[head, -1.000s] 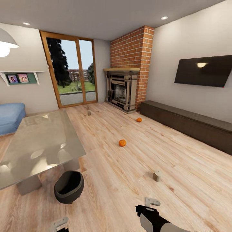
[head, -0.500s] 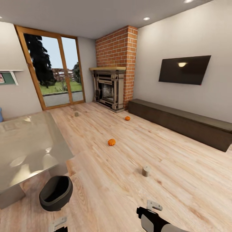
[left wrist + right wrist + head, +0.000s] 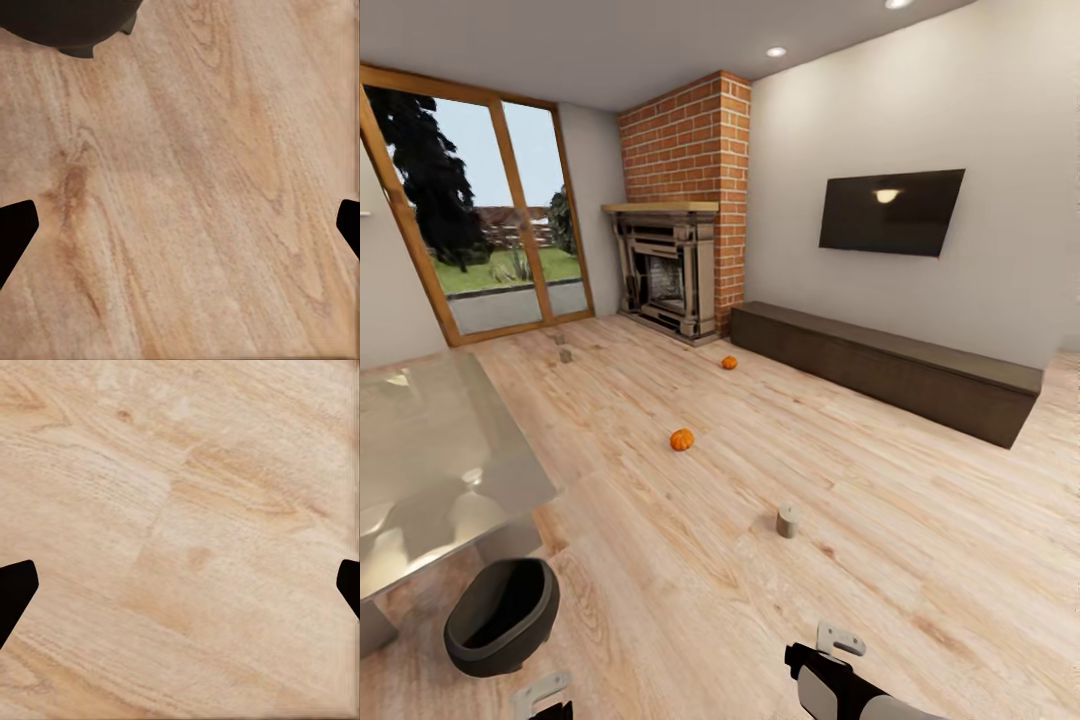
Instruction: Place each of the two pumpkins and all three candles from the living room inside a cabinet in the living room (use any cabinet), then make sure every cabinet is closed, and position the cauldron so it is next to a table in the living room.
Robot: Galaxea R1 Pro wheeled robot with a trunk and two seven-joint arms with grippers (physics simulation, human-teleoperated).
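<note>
With both hands spread empty, we risk knocking the frame-centre candle over and rolling it away.

The black-and-grey left gripper and black-and-grey right gripper hang low (near the head view's lower edge), fingers spread wide, both empty, pointing at the floor.

Pale plank floor; brick chimney; wall television.
</note>
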